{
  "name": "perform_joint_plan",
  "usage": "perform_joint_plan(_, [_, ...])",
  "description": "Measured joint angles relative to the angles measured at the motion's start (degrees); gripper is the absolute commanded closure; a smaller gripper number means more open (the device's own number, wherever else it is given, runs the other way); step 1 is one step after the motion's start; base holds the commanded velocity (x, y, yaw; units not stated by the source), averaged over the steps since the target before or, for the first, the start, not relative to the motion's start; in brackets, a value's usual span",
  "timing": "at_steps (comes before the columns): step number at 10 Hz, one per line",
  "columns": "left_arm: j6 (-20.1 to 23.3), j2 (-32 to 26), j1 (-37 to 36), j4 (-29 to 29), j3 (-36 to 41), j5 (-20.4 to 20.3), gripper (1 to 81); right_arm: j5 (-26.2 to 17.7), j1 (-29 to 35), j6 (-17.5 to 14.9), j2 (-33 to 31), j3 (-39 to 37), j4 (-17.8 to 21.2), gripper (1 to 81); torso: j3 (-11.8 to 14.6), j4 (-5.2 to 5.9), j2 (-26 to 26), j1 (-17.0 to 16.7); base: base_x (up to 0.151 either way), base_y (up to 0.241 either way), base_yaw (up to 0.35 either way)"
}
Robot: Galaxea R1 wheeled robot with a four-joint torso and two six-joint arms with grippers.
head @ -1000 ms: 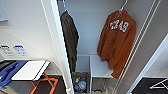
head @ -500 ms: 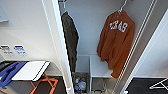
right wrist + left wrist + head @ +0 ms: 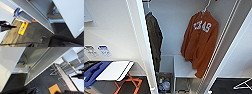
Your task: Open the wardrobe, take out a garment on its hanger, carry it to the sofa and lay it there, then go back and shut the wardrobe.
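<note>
With the wardrobe (image 3: 144, 45) open, I see the garment (image 3: 200, 42) hanging at one o'clock on its hanger (image 3: 206, 6), so next I must reach its hook, though I cannot tell either gripper's state.

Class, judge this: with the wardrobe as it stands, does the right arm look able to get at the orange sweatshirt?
Probably yes: the wardrobe stands open and the orange sweatshirt hangs by its hanger with nothing in front.
</note>
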Motion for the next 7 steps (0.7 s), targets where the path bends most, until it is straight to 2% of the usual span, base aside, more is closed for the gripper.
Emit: perform_joint_plan(7, [-1.18,11.35,0.72,-3.64,-17.53,-0.33,1.0,-1.71,-4.50,7.66,18.55,-22.27,0.96,1.0,0.00,0.00,-0.02,-0.04,0.000,0.000,0.000])
